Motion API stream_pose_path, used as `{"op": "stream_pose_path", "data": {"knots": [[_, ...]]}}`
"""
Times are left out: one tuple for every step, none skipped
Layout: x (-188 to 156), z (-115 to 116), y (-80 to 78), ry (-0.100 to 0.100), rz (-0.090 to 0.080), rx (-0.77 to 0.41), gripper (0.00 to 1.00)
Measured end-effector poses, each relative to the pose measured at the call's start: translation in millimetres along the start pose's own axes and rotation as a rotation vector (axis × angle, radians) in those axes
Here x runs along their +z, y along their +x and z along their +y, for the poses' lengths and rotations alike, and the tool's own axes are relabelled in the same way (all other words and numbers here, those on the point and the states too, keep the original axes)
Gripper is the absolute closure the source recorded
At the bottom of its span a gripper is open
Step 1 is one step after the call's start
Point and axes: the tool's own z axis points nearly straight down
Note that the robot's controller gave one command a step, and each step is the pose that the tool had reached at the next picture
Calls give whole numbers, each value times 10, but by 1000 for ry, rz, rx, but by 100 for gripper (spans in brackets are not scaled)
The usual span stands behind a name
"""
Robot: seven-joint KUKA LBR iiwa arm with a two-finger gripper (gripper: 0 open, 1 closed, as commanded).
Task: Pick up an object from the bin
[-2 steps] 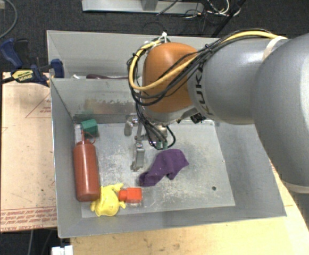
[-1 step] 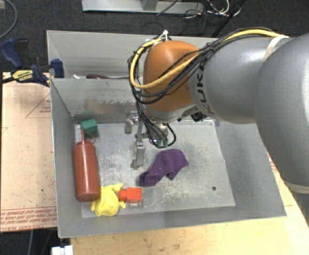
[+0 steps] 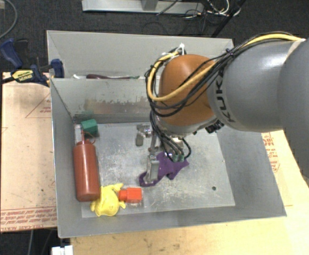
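Note:
My gripper hangs low over the middle of the bin floor, open. One grey finger stands toward the back and the other toward the front. A flat purple thing with irregular arms lies on the floor just right of the front finger and touches it. I see only bare floor between the two fingers. Left of the purple thing's tip, an orange block lies near the front wall.
A red-brown bottle lies along the left wall, with a green block at its back end. A yellow soft toy sits in the front left corner beside the orange block. The arm's orange dome and cables cover the back right.

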Motion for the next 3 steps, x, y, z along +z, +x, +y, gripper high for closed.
{"op": "stream_pose_path", "data": {"knots": [[294,-199,176,1,-5,-220,0],[762,-587,86,-4,0,85,100],[761,-586,86,-4,0,85,100]]}}
